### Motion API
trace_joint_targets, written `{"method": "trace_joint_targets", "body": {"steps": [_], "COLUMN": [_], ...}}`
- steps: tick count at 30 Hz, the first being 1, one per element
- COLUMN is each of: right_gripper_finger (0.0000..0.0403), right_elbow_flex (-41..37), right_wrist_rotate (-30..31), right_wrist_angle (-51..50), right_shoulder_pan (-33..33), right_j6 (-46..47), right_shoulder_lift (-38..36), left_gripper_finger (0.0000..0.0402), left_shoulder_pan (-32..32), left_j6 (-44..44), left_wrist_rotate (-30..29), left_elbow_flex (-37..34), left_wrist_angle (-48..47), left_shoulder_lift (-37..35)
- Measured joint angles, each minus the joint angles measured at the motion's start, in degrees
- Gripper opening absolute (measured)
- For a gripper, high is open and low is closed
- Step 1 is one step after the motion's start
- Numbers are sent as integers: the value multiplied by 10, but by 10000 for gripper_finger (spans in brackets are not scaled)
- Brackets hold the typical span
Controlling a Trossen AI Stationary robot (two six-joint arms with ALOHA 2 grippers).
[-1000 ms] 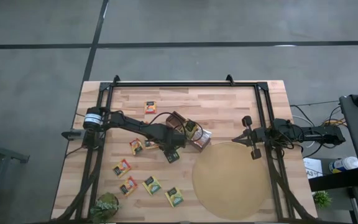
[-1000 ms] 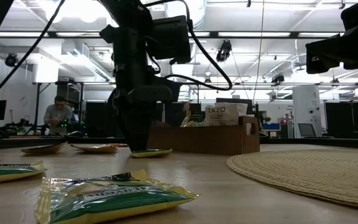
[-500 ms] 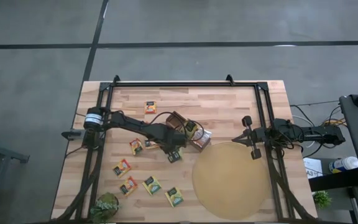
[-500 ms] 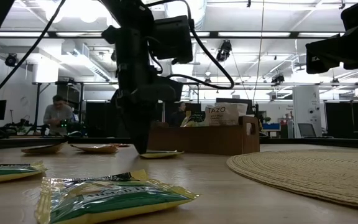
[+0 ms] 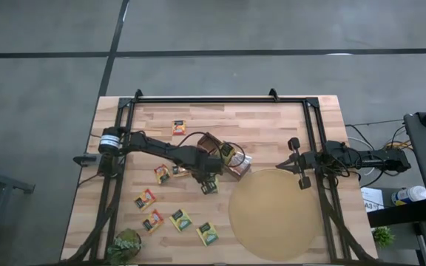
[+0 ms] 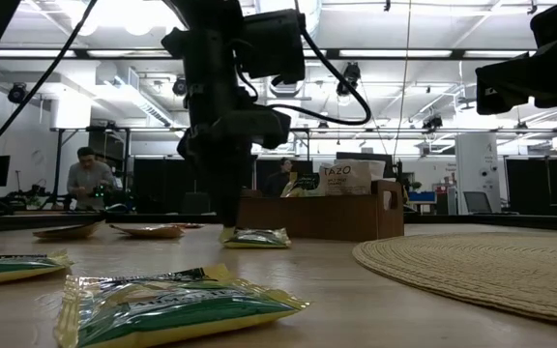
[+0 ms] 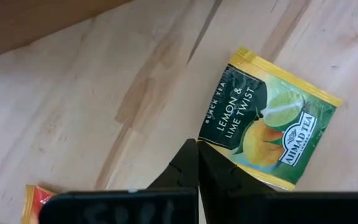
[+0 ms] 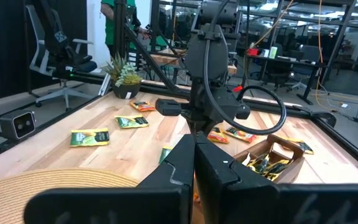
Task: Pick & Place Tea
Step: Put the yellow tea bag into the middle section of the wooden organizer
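Observation:
The tea is several small flat sachets lying on the wooden table. My left gripper [image 5: 207,182] points down near the table's middle, just in front of the brown wooden box [image 5: 224,155], and is shut on a green-yellow sachet [image 7: 272,118]. Other sachets lie flat toward the left: an orange one [image 5: 178,127] at the far side, one [image 5: 161,174] beside the left arm, and several [image 5: 180,219] near the front. My right gripper [image 5: 293,164] is shut and held level at the right, by the tan mat's [image 5: 274,214] far edge. My left gripper pinches the green-yellow sachet by the edge of its dark-green end [image 7: 213,144] between its two fingers. The fingers come from above, pointing down. The sachet [image 6: 256,237] lies almost level at table height beside the fingertips; whether it is clear of the wood cannot be told.
The brown box [image 6: 322,215] holds more tea and stands just behind the held sachet. The big round mat [image 6: 482,261] fills the front right. A small plant [image 5: 126,244] stands at the front left corner. Black frame rails run along the table's left, right and far sides.
My left gripper has gone a little toward the table's right edge and slightly up. The green-yellow sachet has gone with it, shifting right along the table toward the mat.

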Motion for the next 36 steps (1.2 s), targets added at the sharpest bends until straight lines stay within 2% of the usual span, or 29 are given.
{"method": "trace_joint_targets", "body": {"steps": [36], "right_gripper_finger": [8], "right_elbow_flex": [0], "right_wrist_rotate": [0], "right_wrist_angle": [0], "right_shoulder_pan": [0], "right_j6": [0], "right_shoulder_lift": [0], "left_gripper_finger": [0], "left_shoulder_pan": [0], "left_j6": [-15], "left_wrist_rotate": [6], "left_elbow_flex": [-30], "left_wrist_angle": [19], "left_shoulder_lift": [2]}}
